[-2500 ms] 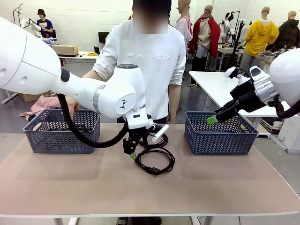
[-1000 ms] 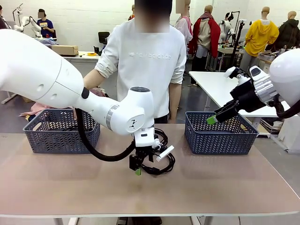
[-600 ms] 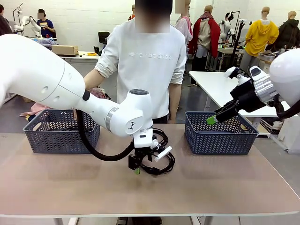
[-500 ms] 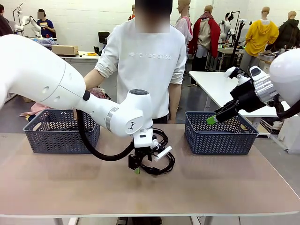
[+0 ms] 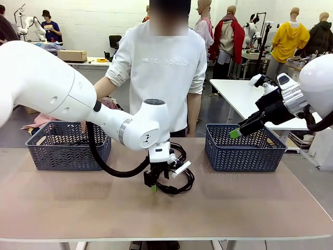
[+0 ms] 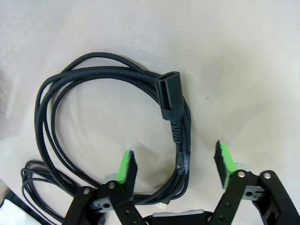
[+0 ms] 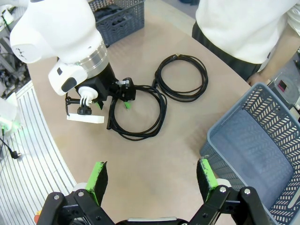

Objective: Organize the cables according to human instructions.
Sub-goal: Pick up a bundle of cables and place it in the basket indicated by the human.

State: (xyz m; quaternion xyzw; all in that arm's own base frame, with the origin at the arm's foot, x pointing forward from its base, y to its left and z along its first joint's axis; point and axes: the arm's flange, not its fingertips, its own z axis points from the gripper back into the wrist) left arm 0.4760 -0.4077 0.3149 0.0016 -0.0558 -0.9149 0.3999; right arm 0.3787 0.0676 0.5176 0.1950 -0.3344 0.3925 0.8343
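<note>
On the table (image 5: 250, 208) lie coiled cables (image 6: 169, 91). The left gripper (image 6: 175, 163) is open around one cable's cords, and the right gripper (image 7: 152, 180) hangs open. A pinch could miss some cords, or maybe snag the other cable (image 7: 182, 77), which lies so close it might touch.

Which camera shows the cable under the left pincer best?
Left wrist view: the cable close up, braid and plug clear. Right wrist view shows most of its coil, small; front view, partly hidden by the left arm.
</note>
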